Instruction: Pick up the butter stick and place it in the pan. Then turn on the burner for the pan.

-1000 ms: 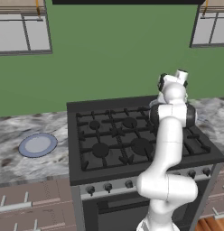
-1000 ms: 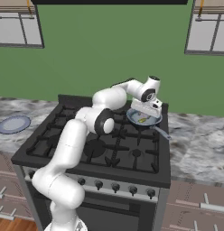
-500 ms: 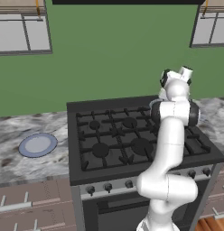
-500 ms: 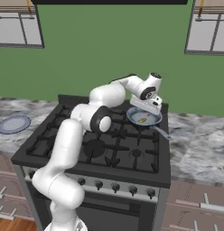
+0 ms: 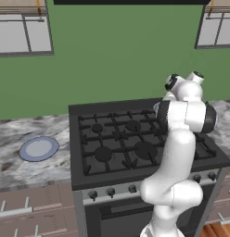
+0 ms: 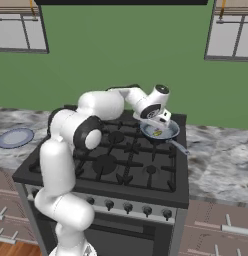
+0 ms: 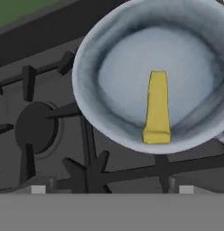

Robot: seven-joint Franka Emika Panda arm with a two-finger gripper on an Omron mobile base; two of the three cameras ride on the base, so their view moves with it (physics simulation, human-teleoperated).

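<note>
Butter stick (image 7: 157, 108) lies in the pan (image 7: 91, 58), gripper (image 7: 112, 189) spread apart above.

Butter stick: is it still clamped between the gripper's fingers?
No: the butter stick lies loose on the floor of the pan, well clear of the open fingertips.

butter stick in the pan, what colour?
Yellow. The butter stick lies in the grey-blue pan; the hand view shows it best.
</note>
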